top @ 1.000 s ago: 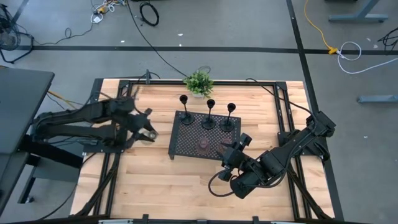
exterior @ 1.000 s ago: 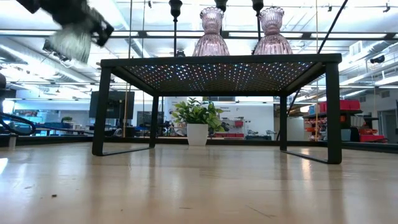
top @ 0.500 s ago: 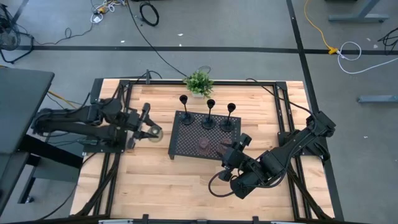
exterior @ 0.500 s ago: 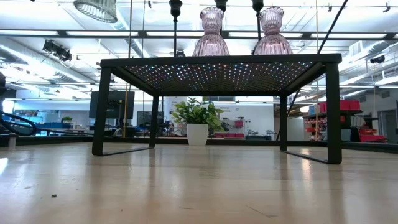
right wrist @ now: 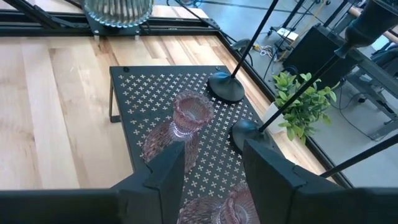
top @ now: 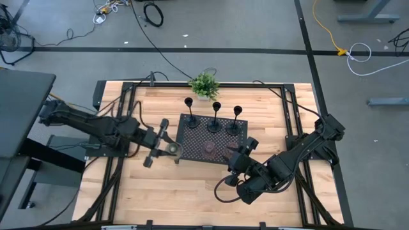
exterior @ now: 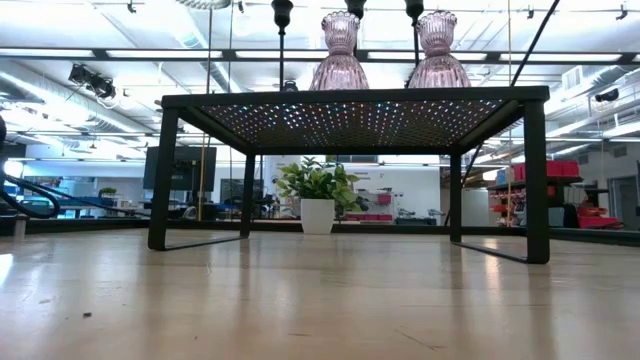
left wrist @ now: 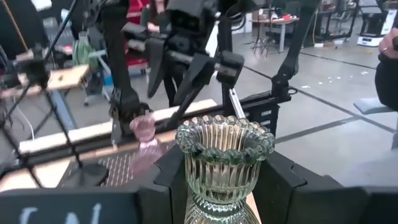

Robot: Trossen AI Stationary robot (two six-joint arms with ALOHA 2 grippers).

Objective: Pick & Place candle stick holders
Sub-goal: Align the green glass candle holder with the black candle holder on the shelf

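The left gripper [top: 167, 148] grips a ribbed greenish glass cup [left wrist: 222, 160], carrying it at nine o'clock of the black perforated tray [top: 192, 153]. Next: lower it onto bare mesh. The right gripper [top: 245, 150] waits, jaws apart, empty.

ribbed clear glass cup [left wrist: 224, 163]; perforated matt metal tray [top: 195, 152]

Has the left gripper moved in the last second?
Yes. In the high view the left gripper, holding a greenish glass cup, has swung from well left of the black tray to that tray's left edge.
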